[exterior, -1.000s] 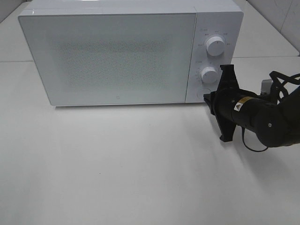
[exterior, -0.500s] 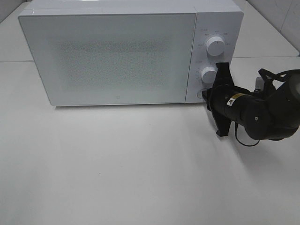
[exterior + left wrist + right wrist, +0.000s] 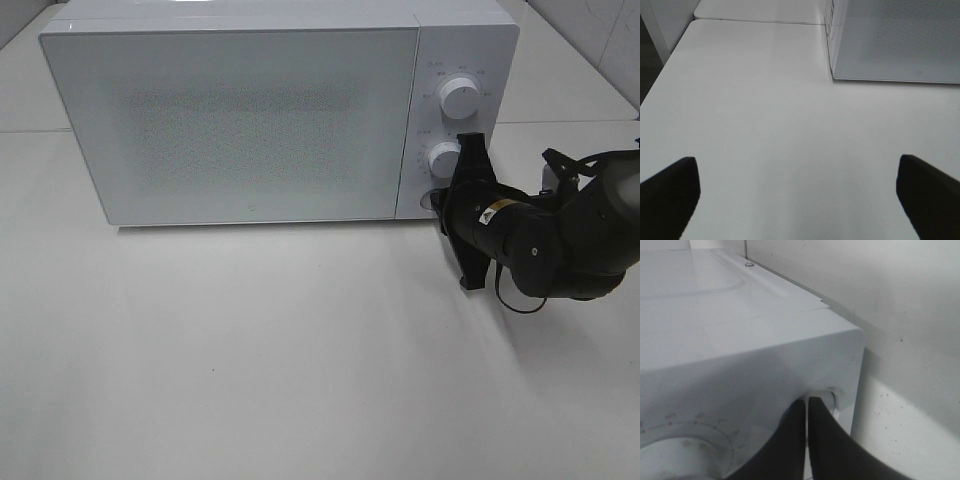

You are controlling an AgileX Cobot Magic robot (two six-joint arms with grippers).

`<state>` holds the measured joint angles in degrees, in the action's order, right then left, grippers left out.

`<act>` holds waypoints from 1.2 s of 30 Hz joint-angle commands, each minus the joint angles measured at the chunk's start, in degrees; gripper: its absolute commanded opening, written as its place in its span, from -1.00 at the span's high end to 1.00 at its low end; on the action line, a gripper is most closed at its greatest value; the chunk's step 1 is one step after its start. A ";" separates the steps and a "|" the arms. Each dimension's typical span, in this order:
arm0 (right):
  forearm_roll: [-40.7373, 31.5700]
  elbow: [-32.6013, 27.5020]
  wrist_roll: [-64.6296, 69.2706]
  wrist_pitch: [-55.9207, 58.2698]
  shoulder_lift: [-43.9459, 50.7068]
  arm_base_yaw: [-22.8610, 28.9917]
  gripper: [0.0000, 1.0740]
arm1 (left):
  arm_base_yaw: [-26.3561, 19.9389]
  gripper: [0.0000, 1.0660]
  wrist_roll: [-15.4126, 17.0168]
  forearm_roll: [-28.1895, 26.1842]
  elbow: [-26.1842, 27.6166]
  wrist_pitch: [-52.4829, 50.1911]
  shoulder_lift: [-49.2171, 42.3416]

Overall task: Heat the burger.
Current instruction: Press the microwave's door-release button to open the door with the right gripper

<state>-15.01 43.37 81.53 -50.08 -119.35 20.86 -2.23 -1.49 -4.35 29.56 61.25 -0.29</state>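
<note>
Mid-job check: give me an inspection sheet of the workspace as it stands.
Surface: white table carrying a white microwave, door closed.
Job's things: burger nothing seen; the door window shows nothing inside.
Clutter: nothing seen.
Hands: right hand shut, fingertips at the lowest button of the control panel, below the two dials; left hand open, over the table.
Cables: black cable loops under the right arm.
Surroundings: second table behind; dark floor beside.
</note>
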 commanded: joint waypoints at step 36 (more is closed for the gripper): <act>-5.50 5.27 -1.89 -17.76 -0.46 -0.86 1.00 | -0.29 -0.88 0.11 0.17 0.00 -0.06 -0.63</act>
<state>-18.51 45.78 80.73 -52.08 -122.04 22.17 -2.23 -1.49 -4.35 29.56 61.25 -0.29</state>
